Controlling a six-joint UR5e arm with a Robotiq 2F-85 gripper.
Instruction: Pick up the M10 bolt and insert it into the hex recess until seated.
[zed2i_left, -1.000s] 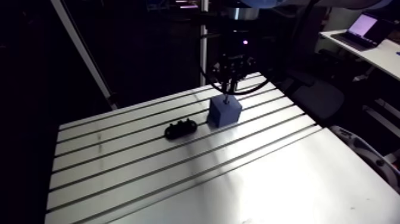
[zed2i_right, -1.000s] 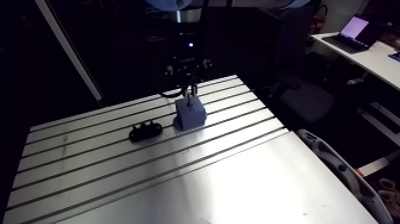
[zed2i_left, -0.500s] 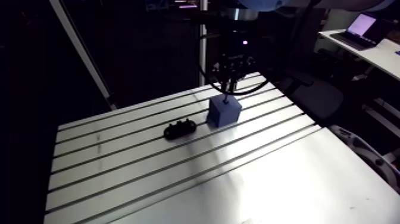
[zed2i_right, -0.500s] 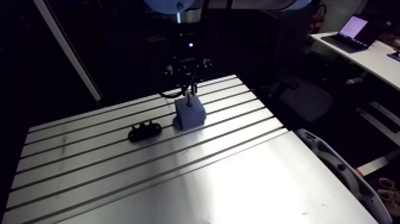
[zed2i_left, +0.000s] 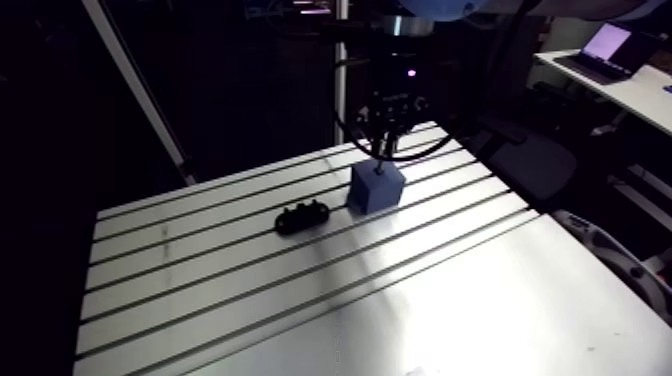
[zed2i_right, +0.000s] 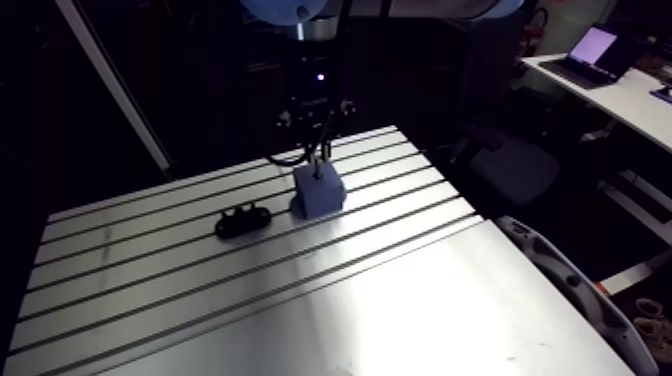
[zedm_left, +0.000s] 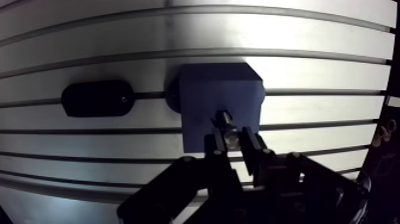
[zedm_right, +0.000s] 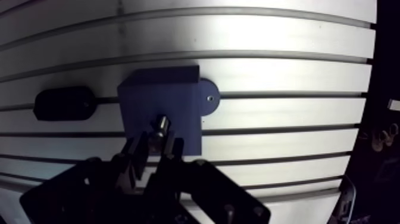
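1. Your gripper (zedm_left: 233, 142) clamps the bolt (zedm_left: 225, 121) between both fingers.
2. You see the bolt's end over the block (zedm_left: 205, 98), at the middle of its top face.
3. Black part (zedm_left: 98, 98) lies beside the block, apart, on the slotted table (zedm_left: 178, 36).

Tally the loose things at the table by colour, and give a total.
Blue: 1, the block
Black: 1, the oblong part beside it
Silver: 1, the bolt, gripped by the end effector above the block
Total: 3
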